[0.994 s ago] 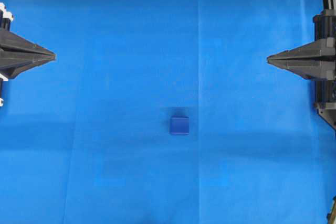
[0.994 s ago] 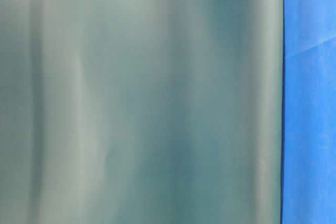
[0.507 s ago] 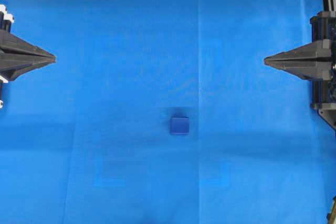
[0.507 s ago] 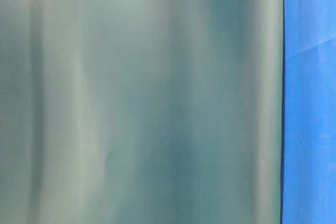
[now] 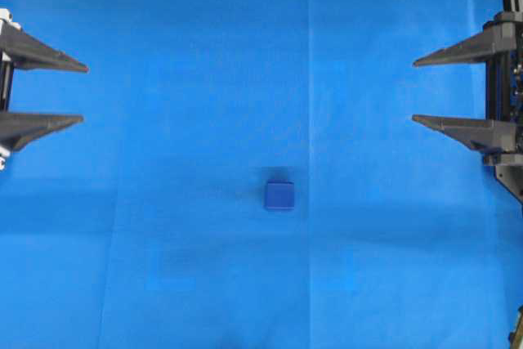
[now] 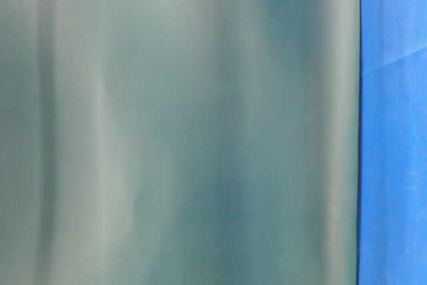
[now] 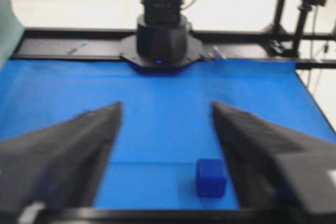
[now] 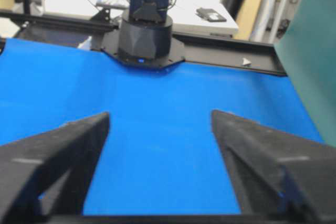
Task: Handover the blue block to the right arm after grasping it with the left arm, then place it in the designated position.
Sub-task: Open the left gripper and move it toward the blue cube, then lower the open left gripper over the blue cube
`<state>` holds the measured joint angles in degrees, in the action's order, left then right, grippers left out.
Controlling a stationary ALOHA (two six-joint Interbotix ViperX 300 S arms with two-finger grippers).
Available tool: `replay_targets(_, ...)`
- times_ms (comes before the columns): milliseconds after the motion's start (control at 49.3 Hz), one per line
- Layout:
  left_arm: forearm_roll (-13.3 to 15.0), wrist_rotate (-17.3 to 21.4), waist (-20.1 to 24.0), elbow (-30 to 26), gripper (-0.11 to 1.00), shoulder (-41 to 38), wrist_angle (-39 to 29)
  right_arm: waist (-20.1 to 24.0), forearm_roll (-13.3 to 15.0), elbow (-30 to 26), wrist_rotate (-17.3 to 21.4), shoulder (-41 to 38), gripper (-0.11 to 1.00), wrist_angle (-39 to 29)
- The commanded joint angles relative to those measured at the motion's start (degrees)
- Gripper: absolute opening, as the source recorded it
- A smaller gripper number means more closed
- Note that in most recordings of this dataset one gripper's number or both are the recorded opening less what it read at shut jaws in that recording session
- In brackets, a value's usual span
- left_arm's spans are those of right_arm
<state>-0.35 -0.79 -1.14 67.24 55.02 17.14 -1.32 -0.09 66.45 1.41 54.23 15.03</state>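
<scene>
Black fingers of the left arm (image 5: 82,92) are spread wide and hold nothing, far left of the blue block (image 5: 279,195) on the blue cloth (image 5: 188,30). It looks small, hard and light; pinch its flat sides. Far right, the right arm (image 5: 414,91) is spread empty too. The low camera is covered up.

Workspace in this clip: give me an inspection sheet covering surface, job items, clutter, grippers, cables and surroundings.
Surface: bright blue cloth, faint fold lines.
Job's things: small dark-blue cube lying free near the middle.
Clutter: nothing seen on the cloth.
Grippers: left gripper and right gripper both open, empty, at opposite edges.
Cables: wires on a stand beyond the table.
Surroundings: grey-green sheet fills the table-level view; desk with equipment behind.
</scene>
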Motion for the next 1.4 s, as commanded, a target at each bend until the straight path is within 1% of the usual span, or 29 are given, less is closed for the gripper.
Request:
replay_targets(0, -0.18, 0.09, -0.35, -0.53, 0.78, -0.44, 0.62, -0.18, -0.18, -1.85, 0.09, -0.35, 0.93, -0.53)
replay_targets(20, -0.18, 0.09, -0.35, -0.53, 0.83, -0.44, 0.62, -0.18, -0.18, -1.85, 0.18, -0.35, 0.95, -0.79)
replay_targets(61, -0.18, 0.09, -0.35, -0.53, 0.89, -0.44, 0.62, -0.18, -0.18, -1.85, 0.18, -0.35, 0.97, -1.05)
replay_targets(101, -0.18, 0.09, -0.35, -0.53, 0.92, -0.44, 0.62, -0.26, -0.18, -1.67, 0.18, -0.35, 0.97, -1.23)
replay_targets(345, -0.09, -0.44, -0.35, -0.44, 0.92, -0.53, 0.35, -0.44, -0.18, -1.58, 0.18, -0.62, 0.97, -1.14)
replay_targets(487, -0.18, -0.53, -0.97, -0.7, 0.92, -1.76, 1.32, -0.53, -0.18, -1.58, 0.18, -1.05, 0.97, -0.97)
replay_targets(649, -0.18, -0.53, -1.58, -1.58, 0.92, -7.12, 6.24, -0.88, -0.18, -1.58, 0.18, -1.05, 0.97, -0.88)
replay_targets(832, -0.09, -0.53, -2.29, -4.13, 0.92, -15.47, 11.87, -1.14, -0.18, -1.58, 0.18, -1.14, 0.97, -0.79)
replay_targets(933, -0.09, -0.53, -2.64, -6.5, 0.92, -20.57, 14.15, -1.14, -0.18, -1.58, 0.18, -1.14, 0.97, -0.79)
replay_targets(1075, -0.18, -0.53, -3.43, -11.51, 0.92, -28.48, 16.17, -1.14, -0.18, -1.49, 0.18, -1.23, 0.97, -0.88)
replay_targets(1237, -0.09, -0.53, -4.13, -19.16, 0.92, -37.09, 15.38, -1.23, -0.18, -1.49, 0.18, -1.58, 0.97, -0.79)
replay_targets(1379, -0.18, -0.53, -4.66, -25.75, 0.92, -42.98, 12.57, -1.23, -0.18, -1.41, 0.18, -1.76, 0.97, -0.7)
